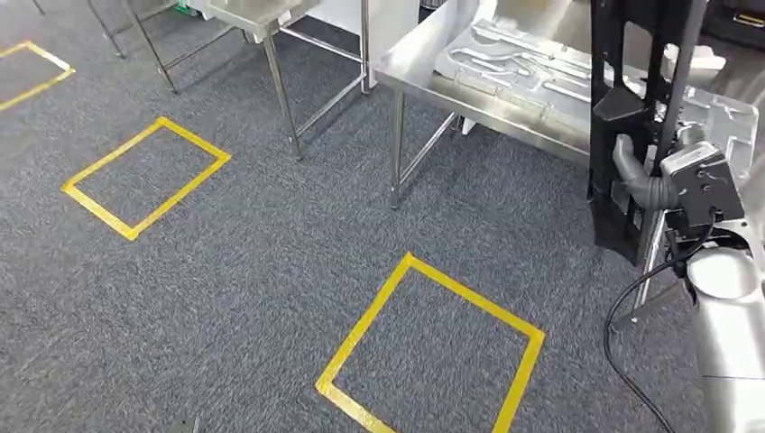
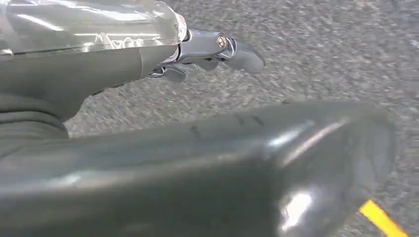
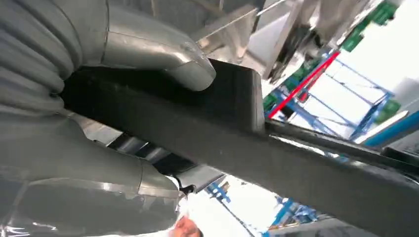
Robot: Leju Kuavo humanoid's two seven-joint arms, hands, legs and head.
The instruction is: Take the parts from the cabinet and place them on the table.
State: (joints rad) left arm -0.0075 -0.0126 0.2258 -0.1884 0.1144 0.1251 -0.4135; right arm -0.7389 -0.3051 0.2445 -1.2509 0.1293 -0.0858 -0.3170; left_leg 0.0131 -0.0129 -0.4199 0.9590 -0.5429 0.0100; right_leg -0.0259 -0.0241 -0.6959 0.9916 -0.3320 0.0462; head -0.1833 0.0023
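A long black frame part [image 1: 631, 108] stands upright at the right of the head view, in front of the steel table [image 1: 469, 95]. My right hand [image 1: 672, 185] grips it about halfway up, just short of the table's near edge. In the right wrist view the thumb [image 3: 158, 49] and the fingers of that hand [image 3: 74, 128] wrap around the black part [image 3: 232, 133]. My left hand [image 2: 173, 168] hangs over the carpet with its fingers [image 2: 222, 49] stretched out and nothing in it.
Pale grey moulded parts [image 1: 523, 63] lie on the steel table. A second steel table [image 1: 262, 18] stands farther left. Yellow tape squares [image 1: 433, 352] [image 1: 144, 176] mark the grey carpet. A black cable [image 1: 631, 307] loops beside my right forearm.
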